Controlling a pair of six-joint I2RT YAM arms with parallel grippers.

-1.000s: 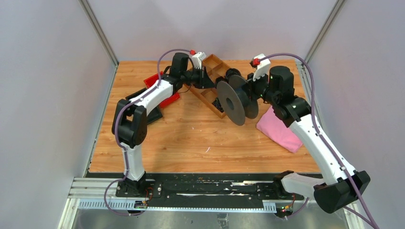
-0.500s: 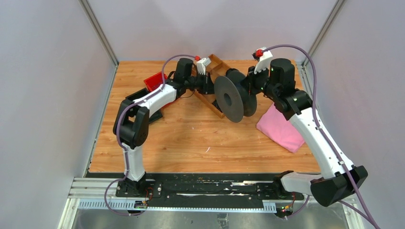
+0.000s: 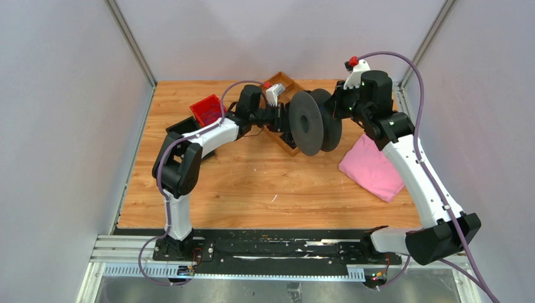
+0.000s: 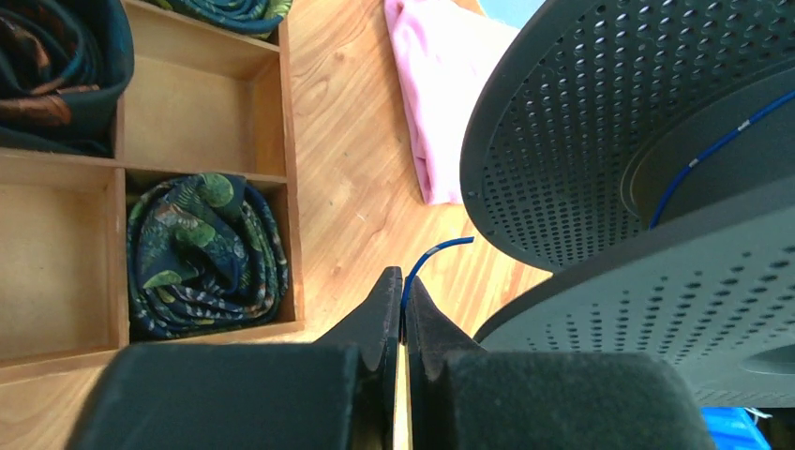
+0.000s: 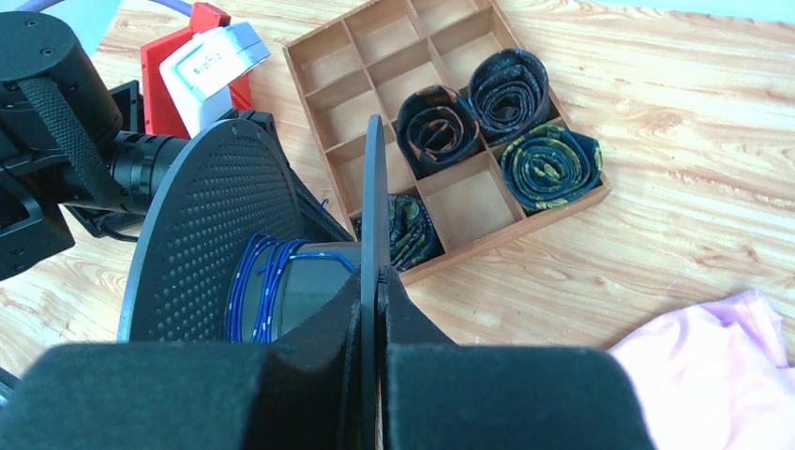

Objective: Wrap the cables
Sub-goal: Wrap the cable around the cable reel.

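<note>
Left gripper (image 4: 403, 286) pinching thin blue cable (image 5: 253, 286), right gripper (image 5: 377, 277) clamped on flat rim of perforated dark grey spool (image 5: 202, 220)

Left pincer (image 4: 403, 284) pinching blue cable (image 4: 439, 248); perforated spool (image 4: 581, 122) close at right.

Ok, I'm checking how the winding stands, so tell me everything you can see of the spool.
The spool is dark grey, plastic by the look: two wide round discs dotted with small holes, joined by a smooth core. It stands on edge, held over the far middle of the table. The right hand is shut on the rim of one disc. A blue cable lies in a few turns round the core; its free end runs into the shut left hand.
</note>
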